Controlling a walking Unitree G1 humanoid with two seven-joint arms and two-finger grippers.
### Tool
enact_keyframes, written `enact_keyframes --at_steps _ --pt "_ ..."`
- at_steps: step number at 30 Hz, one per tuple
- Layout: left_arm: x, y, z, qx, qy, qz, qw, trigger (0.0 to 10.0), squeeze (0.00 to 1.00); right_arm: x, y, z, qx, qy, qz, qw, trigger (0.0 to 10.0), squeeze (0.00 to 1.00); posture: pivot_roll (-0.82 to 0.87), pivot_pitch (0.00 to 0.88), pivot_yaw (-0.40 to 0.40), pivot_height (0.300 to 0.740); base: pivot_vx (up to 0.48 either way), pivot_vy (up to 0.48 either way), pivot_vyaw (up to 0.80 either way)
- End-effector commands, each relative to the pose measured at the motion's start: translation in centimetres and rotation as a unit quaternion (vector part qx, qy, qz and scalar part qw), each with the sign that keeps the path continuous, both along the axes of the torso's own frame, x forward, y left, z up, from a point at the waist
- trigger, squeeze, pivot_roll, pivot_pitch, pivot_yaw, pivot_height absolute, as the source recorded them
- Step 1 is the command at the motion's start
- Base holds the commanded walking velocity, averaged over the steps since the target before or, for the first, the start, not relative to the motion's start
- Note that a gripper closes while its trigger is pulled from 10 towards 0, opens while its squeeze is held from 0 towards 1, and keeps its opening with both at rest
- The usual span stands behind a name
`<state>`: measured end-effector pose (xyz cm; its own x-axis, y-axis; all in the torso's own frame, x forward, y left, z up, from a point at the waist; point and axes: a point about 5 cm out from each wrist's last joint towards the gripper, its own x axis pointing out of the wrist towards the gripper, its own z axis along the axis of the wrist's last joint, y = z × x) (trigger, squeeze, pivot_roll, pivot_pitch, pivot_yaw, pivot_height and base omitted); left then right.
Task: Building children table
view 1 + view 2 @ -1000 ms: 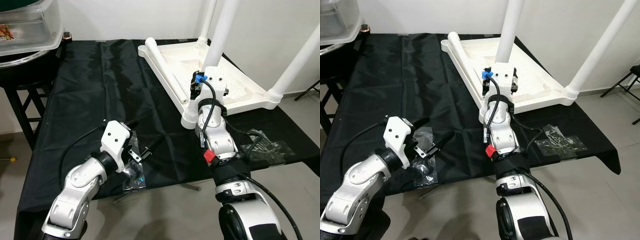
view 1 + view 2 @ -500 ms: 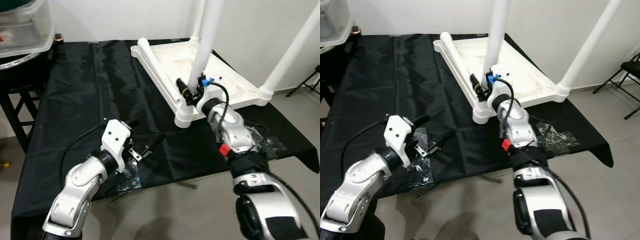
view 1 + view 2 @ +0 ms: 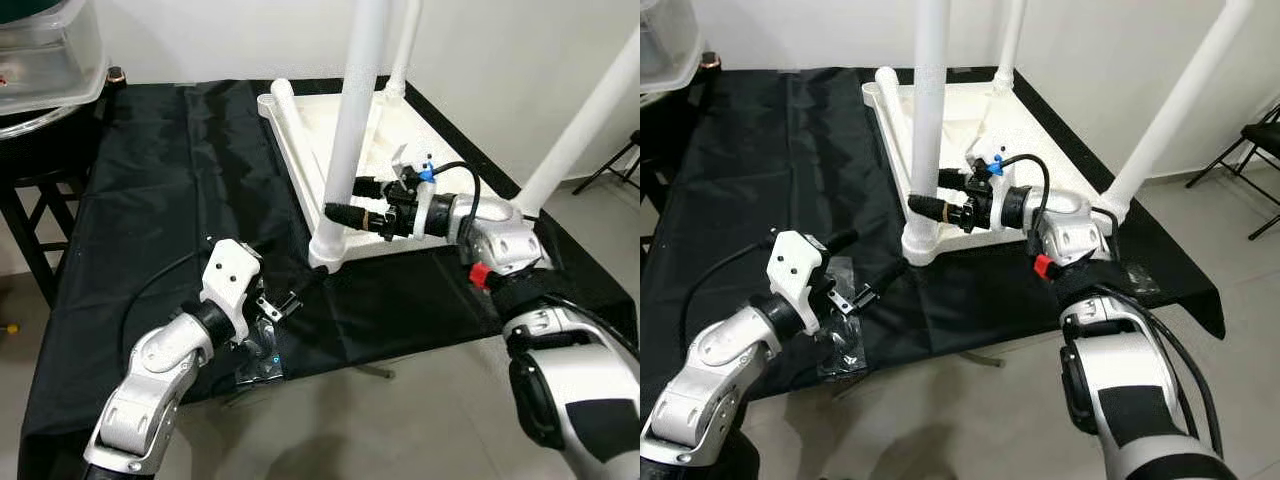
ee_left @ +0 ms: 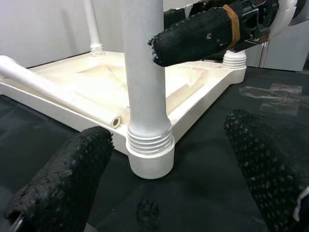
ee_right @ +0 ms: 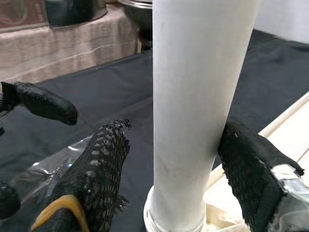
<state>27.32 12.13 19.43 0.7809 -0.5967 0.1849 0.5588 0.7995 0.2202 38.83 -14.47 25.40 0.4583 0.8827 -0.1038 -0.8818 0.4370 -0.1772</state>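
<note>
Since a second ago: the right arm has swung from reaching straight ahead to lying across the scene, and the near leg (image 3: 352,140) now stands upright in its corner socket.
Table: the white upturned tabletop (image 3: 405,165) lies on the black-draped counter (image 3: 190,170) toward 1 o'clock, with three legs upright and a fourth leg (image 3: 296,135) lying loose along its 10 o'clock edge.
Right pincer (image 3: 337,209): comes in from 3 o'clock, its fingers (image 5: 96,174) either side of the near leg low down; whether they press it I cannot tell.
Left pincer (image 3: 305,287): spread wide and empty at 7 o'clock, beside a plastic bag (image 3: 258,362).
Meaning: one leg probably remains to fit.
</note>
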Motion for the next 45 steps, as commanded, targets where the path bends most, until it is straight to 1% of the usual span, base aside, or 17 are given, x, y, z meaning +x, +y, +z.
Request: enact_keyframes --at_steps 1,15,16,17,21,22,27,28,29,33,36,37,40,42,43,44,45 --pt "-0.3 0.1 -0.1 0.005 -0.001 -0.001 1.000 10.0 0.00 0.5 0.2 0.1 -0.021 -0.013 -0.024 0.999 10.0 0.00 0.09 0.106 -0.092 0.740 0.000 0.000 0.00" --pt "-0.5 0.2 -0.2 0.008 0.000 -0.003 1.000 10.0 0.00 1.7 0.8 1.9 0.005 -0.055 -0.095 0.994 10.0 0.00 0.09 0.099 -0.089 0.740 0.000 0.000 0.00" --pt "-0.4 0.2 -0.2 0.006 0.001 -0.004 1.000 10.0 0.00 1.9 1.1 2.1 0.011 -0.065 -0.114 0.991 10.0 0.04 0.09 0.102 -0.090 0.740 0.000 0.000 0.00" --pt "-0.4 0.1 -0.2 0.006 0.001 -0.004 1.000 10.0 0.00 1.9 1.3 2.0 0.019 -0.062 -0.112 0.992 10.0 1.00 0.09 0.102 -0.090 0.740 0.000 0.000 0.00" --pt "-0.4 0.1 -0.2 0.011 0.001 -0.005 1.000 10.0 0.00 1.9 1.9 1.4 -0.001 -0.069 -0.105 0.992 10.0 1.00 0.09 0.109 -0.090 0.740 0.000 0.000 0.00" --pt "-0.4 0.1 -0.2 0.011 0.002 -0.004 1.000 10.0 0.00 1.9 2.2 1.1 -0.005 -0.069 -0.104 0.992 10.0 0.00 0.10 0.113 -0.087 0.740 0.000 0.000 0.00" --pt "-0.5 0.2 -0.4 0.010 0.005 -0.001 1.000 10.0 0.00 1.7 2.8 0.2 0.010 -0.038 -0.084 0.996 10.0 0.00 0.10 0.116 -0.086 0.740 0.000 0.000 0.00" --pt "-0.5 0.2 -0.4 0.011 0.005 -0.001 1.000 10.0 0.00 1.7 3.0 0.2 0.018 -0.037 -0.075 0.996 4.7 0.00 0.10 0.119 -0.086 0.740 0.000 0.000 0.00" --pt "-0.5 0.2 -0.3 0.011 0.004 -0.001 1.000 10.0 0.00 1.7 3.0 0.2 0.024 -0.039 -0.080 0.996 0.0 0.00 0.10 0.122 -0.086 0.740 0.000 0.000 0.00" --pt "-0.6 0.3 -0.4 0.012 0.004 0.000 1.000 10.0 0.00 1.7 3.1 0.3 0.033 -0.040 -0.082 0.995 0.0 0.00 0.10 0.122 -0.086 0.740 0.000 0.000 0.00" --pt "-0.6 0.4 -0.4 0.012 0.005 0.003 1.000 10.0 0.00 2.1 2.9 0.5 0.051 -0.049 -0.125 0.990 0.0 0.00 0.10 0.126 -0.088 0.740 0.000 0.000 0.00" --pt "-0.6 0.5 -0.4 0.012 0.005 0.006 1.000 10.0 0.00 2.5 2.4 0.4 0.059 -0.055 -0.183 0.980 0.0 0.00 0.10 0.127 -0.088 0.740 0.000 0.000 0.00" --pt "-0.6 0.5 -0.4 0.013 0.006 0.006 1.000 10.0 0.00 2.6 2.3 0.3 0.059 -0.056 -0.195 0.977 0.0 0.00 0.10 0.127 -0.088 0.740 0.000 0.000 0.00" --pt "-0.5 0.4 -0.4 0.011 0.005 0.006 1.000 10.0 0.00 3.2 1.3 0.2 0.083 -0.054 -0.315 0.944 0.0 0.00 0.09 0.126 -0.084 0.740 0.000 0.000 0.00" --pt "-0.5 0.4 -0.4 0.011 0.005 0.006 1.000 10.0 0.00 3.2 1.3 0.2 0.083 -0.054 -0.315 0.944 0.0 0.00 0.09 0.126 -0.084 0.740 0.000 0.000 0.00" --pt "-0.5 0.3 -0.4 0.009 0.005 0.005 1.000 10.0 0.00 3.4 0.7 -0.1 0.090 -0.054 -0.380 0.919 0.0 0.00 0.09 0.126 -0.084 0.740 0.000 0.000 0.00" --pt "-0.5 0.3 -0.4 0.009 0.005 0.005 1.000 10.0 0.00 3.4 0.7 -0.1 0.090 -0.054 -0.380 0.919 0.0 0.00 0.09 0.126 -0.084 0.740 0.000 0.000 0.00"
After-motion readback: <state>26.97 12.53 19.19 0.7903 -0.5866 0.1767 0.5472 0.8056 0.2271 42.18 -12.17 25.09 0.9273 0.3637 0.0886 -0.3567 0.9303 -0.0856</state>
